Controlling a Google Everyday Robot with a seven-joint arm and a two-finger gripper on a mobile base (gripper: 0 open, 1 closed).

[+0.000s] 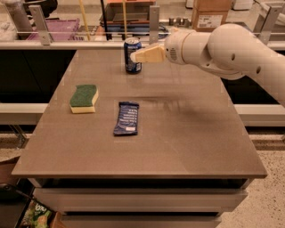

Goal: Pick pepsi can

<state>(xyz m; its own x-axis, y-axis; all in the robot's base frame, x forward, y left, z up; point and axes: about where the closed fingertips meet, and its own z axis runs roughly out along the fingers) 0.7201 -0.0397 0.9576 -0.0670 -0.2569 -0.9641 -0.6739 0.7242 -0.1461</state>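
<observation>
The pepsi can (131, 55) stands upright near the far edge of the brown table (187, 133). It is dark blue with a silver top rim. My gripper (136, 56) reaches in from the right on the white arm (222, 49). Its cream fingertips (143, 55) overlap the can's right side. Whether they touch the can I cannot tell.
A flat dark blue snack wrapper (126, 118) lies mid-table. A green and yellow sponge (83, 98) lies to its left. Beyond the table's far edge runs a rail with metal posts (154, 22), shelves and cardboard boxes (214, 13).
</observation>
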